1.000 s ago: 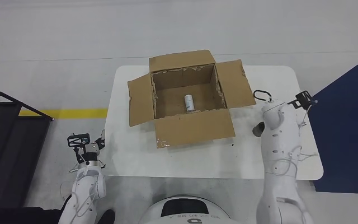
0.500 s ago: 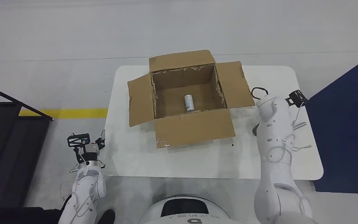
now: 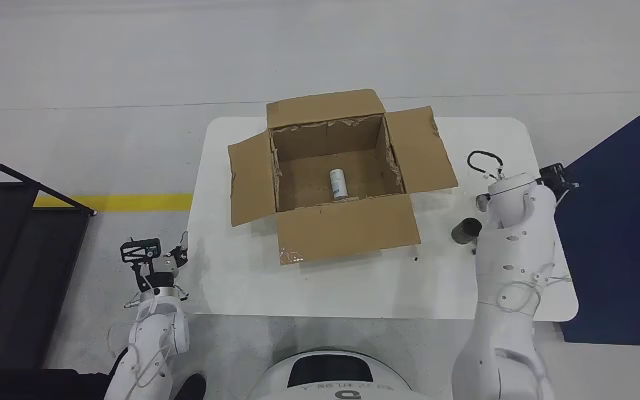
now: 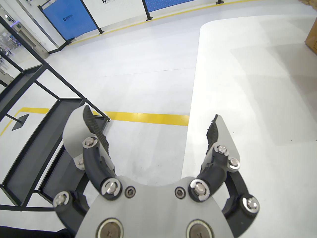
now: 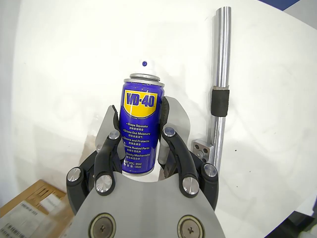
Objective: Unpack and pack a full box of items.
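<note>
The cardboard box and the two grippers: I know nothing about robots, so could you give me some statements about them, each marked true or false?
1. The right gripper is clamped on a blue spray can. True.
2. The cardboard box has its flaps shut. False: all four flaps are folded open.
3. The box is empty. False: one small can lies on its floor.
4. The left gripper is open and holds nothing. True.
5. A metal rod lies on the table beside the spray can. True.
</note>
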Robot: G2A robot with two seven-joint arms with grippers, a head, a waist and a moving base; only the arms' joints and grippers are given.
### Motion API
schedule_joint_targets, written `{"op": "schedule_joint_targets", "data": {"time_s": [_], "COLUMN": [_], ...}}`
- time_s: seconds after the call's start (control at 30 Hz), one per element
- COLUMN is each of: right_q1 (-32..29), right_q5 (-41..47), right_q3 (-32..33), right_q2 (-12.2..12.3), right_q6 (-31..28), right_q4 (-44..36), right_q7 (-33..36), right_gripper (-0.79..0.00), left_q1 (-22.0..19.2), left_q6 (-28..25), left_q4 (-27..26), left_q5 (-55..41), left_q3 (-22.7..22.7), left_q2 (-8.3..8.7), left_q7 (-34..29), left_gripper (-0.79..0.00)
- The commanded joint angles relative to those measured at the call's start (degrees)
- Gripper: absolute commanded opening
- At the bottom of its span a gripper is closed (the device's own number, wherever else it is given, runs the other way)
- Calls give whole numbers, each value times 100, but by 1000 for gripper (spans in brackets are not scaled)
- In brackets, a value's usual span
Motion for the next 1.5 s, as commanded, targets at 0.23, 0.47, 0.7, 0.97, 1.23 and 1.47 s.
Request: {"op": "schedule_joint_targets", "data": {"time_s": [0.23,0.47,0.7,0.97,1.23,1.47], "right_q1": [-1535,-1852,-1445,-959,-805,-387], "right_q5": [3593,5183,4672,2592,1394,874], "right_q3": [774,715,-650,-2548,-3783,-4703], "right_q2": [-184,-157,-6,15,-77,-241], "right_q6": [-1369,-2151,-2435,-1946,-1495,-1108], "right_q4": [-2759,-3138,-2781,-2265,-1741,-506], "right_q7": [-187,629,1647,593,-1182,-2419], "right_gripper": [-785,-785,-785,-785,-785,-785], "left_q1": [0,0,0,0,0,0], "left_q6": [0,0,0,0,0,0], "left_q4": [0,0,0,0,0,0], "left_q5": [0,0,0,0,0,0], "left_q3": [0,0,0,0,0,0], "left_q2": [0,0,0,0,0,0], "left_q7": [0,0,0,0,0,0], "left_gripper": [0,0,0,0,0,0]}}
